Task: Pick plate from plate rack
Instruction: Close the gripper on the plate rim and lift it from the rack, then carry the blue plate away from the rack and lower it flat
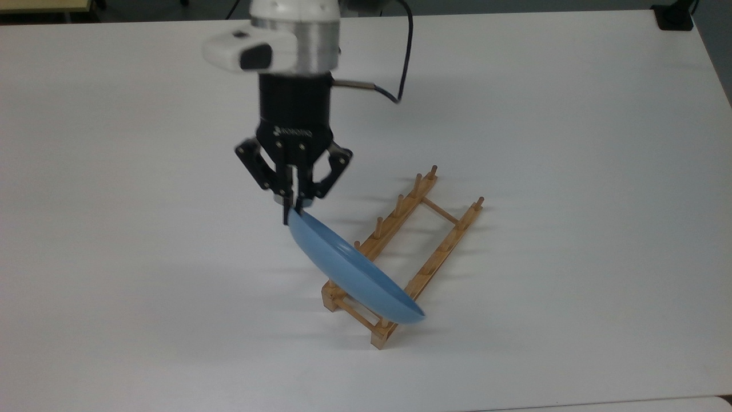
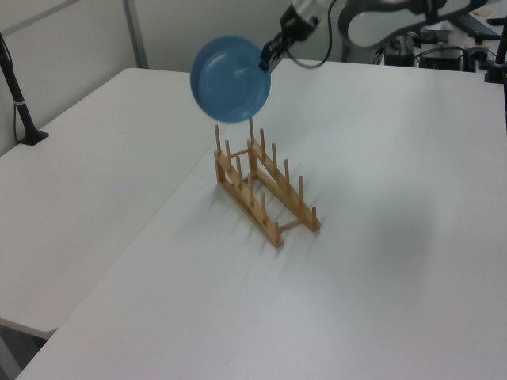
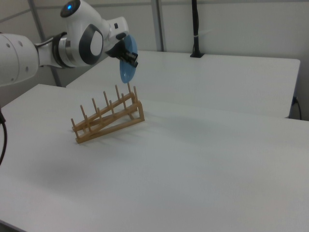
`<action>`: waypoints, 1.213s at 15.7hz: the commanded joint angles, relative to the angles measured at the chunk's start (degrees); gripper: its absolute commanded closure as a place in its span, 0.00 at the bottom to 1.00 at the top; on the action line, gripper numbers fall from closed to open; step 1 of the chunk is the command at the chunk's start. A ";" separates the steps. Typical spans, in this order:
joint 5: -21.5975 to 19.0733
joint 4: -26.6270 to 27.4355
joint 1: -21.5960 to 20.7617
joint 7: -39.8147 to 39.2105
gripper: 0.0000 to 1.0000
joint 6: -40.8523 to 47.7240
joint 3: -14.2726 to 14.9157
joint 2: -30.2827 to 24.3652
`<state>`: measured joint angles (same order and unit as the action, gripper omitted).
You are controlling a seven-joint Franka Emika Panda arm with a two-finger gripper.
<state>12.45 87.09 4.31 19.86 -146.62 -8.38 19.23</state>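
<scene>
The jaws [image 1: 291, 214] pinch the plate [image 1: 351, 269] by its raised rim above the plate rack [image 2: 261, 190]; it looks stiff, light, smooth, likely to swing

Bare white tabletop [image 1: 572, 143] open on all sides; only obstacle: light-brown wooden pegged plate rack [image 1: 426, 229], upright pegs [image 2: 253, 154].

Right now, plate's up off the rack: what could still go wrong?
1. The gripper pinches the light-blue plate only at its rim, jaws shut on the edge; the plate hangs tilted and could pivot or slip out.
2. In the left view the plate's lower edge sits just above the wooden plate rack's tallest pegs; a sideways move might clip them.
</scene>
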 commanded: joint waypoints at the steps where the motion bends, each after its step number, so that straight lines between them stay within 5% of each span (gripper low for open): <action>1: -4.27 2.12 2.18 1.14 1.00 11.05 0.12 -5.07; 6: -9.72 1.68 5.70 -3.32 1.00 32.50 0.29 -9.64; 12: -15.53 2.20 12.81 -32.55 1.00 57.38 1.17 -11.68; 15: -16.31 5.36 15.54 -43.40 1.00 59.09 1.34 -9.57; 19: -22.81 8.26 18.36 -47.98 1.00 58.38 3.71 -5.36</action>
<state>-5.25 93.02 21.31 -23.93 -87.88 -6.57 11.60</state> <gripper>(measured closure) 0.925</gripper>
